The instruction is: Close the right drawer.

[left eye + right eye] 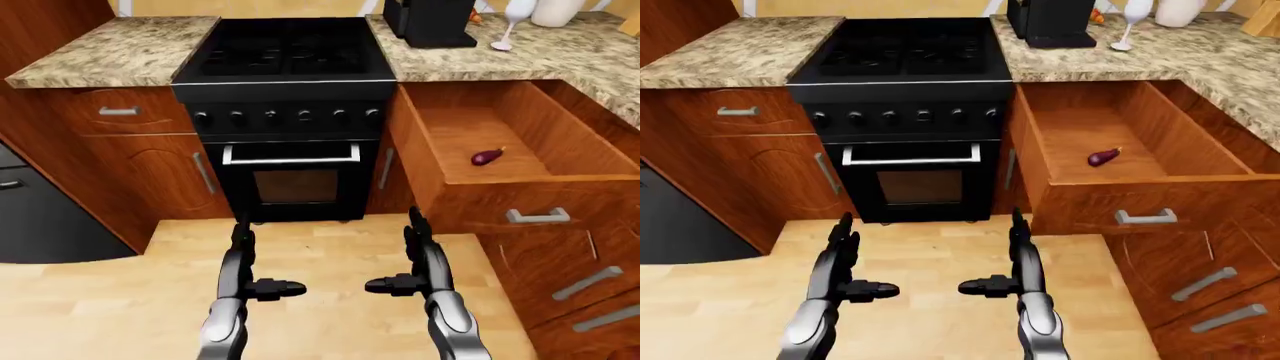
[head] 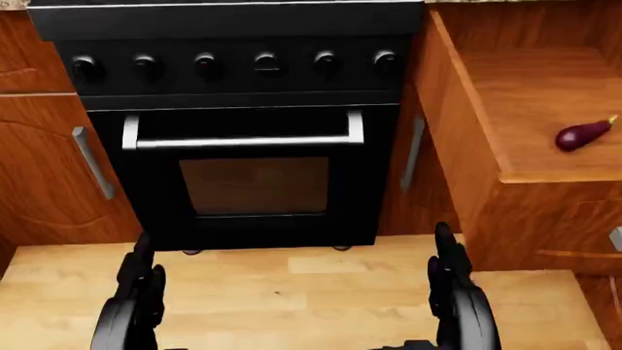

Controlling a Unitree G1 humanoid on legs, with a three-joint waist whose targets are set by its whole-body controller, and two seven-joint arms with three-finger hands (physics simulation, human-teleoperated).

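The granite worktop [image 1: 110,52] runs either side of the black stove [image 1: 285,52]. Its right section [image 1: 560,56] carries a black appliance [image 1: 432,21], a wine glass [image 1: 512,22] and a white vessel [image 1: 556,10]. The open right drawer [image 1: 470,142] holds one eggplant [image 1: 487,156]. The wooden floor [image 1: 320,255] lies below.

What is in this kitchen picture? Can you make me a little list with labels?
place: kitchen, wooden floor
drawer: pulled open, right of the stove
inside drawer: one small eggplant
drawer handle: silver, untouched
left hand: open, empty, above the floor
right hand: open, empty, left of the drawer, not touching it
counter: dark appliance, white glass
job: drawer not yet closed
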